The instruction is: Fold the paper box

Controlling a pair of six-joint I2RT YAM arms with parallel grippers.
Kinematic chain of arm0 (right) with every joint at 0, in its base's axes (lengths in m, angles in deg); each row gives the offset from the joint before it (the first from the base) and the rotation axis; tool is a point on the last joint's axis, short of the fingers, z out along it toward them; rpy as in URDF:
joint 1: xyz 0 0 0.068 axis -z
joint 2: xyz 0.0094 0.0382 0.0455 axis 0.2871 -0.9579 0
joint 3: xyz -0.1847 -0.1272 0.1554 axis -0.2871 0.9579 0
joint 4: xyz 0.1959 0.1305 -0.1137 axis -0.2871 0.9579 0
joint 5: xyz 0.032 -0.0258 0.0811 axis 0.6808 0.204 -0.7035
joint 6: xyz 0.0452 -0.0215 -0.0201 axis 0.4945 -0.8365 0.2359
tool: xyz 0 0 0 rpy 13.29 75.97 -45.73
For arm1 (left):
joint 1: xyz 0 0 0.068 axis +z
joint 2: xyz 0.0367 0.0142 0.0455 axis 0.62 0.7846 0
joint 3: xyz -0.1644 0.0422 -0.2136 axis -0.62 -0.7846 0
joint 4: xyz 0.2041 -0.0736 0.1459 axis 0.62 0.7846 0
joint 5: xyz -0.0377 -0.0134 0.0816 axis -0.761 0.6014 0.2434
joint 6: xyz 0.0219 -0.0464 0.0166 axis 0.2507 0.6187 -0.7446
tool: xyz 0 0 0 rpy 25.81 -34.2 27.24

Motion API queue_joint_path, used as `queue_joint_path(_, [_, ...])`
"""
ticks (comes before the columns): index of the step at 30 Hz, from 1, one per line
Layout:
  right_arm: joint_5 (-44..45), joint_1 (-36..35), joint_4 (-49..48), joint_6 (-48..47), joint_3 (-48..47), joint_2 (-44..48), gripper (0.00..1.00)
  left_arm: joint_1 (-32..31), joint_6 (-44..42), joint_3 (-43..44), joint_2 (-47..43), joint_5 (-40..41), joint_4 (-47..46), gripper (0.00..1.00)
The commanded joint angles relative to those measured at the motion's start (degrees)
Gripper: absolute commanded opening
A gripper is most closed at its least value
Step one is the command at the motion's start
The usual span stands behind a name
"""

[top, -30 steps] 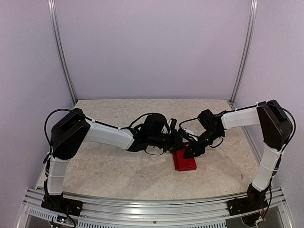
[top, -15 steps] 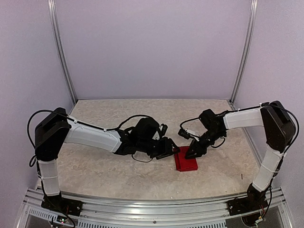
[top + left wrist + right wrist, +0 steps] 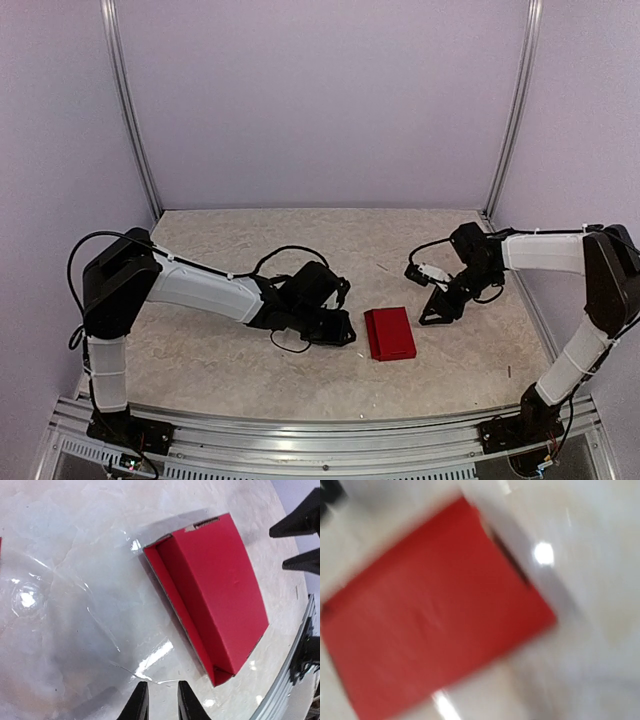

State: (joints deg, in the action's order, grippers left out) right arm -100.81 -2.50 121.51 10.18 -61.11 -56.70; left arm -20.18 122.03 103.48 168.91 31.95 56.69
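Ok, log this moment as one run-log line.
paper box: box-shaped, lying on table, unheld | left hand: empty, jaws narrowly apart, left of box | right hand: open, empty, right of box

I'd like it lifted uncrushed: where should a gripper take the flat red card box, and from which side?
Likely across its two long edges at mid-length, from straight above: the flat red card box lies flat on the marbled table, and that is its narrower span.

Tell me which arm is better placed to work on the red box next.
Left, probably. The left end effector sits low beside the paper box, whose unclosed long side is turned toward it. The right end effector stands off the opposite side.
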Motion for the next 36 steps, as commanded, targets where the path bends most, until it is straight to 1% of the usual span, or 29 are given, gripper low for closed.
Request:
queue_joint_path(1, [8.7,1.3,1.5,-6.3,3.5,0.1,0.37,-0.7,-16.2,2.1,2.6,-0.6,6.5,0.21])
queue_joint_path(3, [9.7,1.3,2.1,-9.1,3.8,-0.4,0.37,-0.6,-21.9,2.7,2.9,-0.4,9.7,0.24])
queue_joint_path(6, [9.6,1.3,2.3,-13.5,4.1,-1.2,0.39,-0.8,-31.5,3.0,2.9,-1.1,10.7,0.28])
queue_joint_path(8, [8.1,1.3,2.8,-17.4,3.9,-2.6,0.4,-0.6,-38.5,3.4,3.3,-2.3,10.4,0.3])
queue_joint_path(11, [6.0,1.2,2.9,-22.4,3.5,-5.1,0.4,-0.3,-46.5,4.6,5.1,-4.6,9.0,0.32])
queue_joint_path(15, [3.7,1.2,4.5,-25.5,1.9,-8.4,0.4,-0.2,-53.1,6.0,7.9,-7.4,6.1,0.33])
queue_joint_path(21, [1.8,-0.3,4.6,-25.8,1.6,-8.8,0.41,0.3,-57.0,7.9,10.5,-11.6,0.9,0.33])
queue_joint_path(28, [-2.2,-6.6,4.4,-21.1,-1.9,-9.1,0.4,-0.7,-57.9,12.2,12.3,-15.1,-1.9,0.33])
queue_joint_path(32, [-3.3,-10.6,4.5,-20.0,-3.4,-11.1,0.4,-1.3,-59.1,15.0,13.5,-14.3,-1.9,0.33])
queue_joint_path(36, [-3.6,-11.5,4.3,-19.5,-3.6,-12.4,0.4,-1.8,-59.2,14.6,13.3,-12.4,-3.5,0.33])
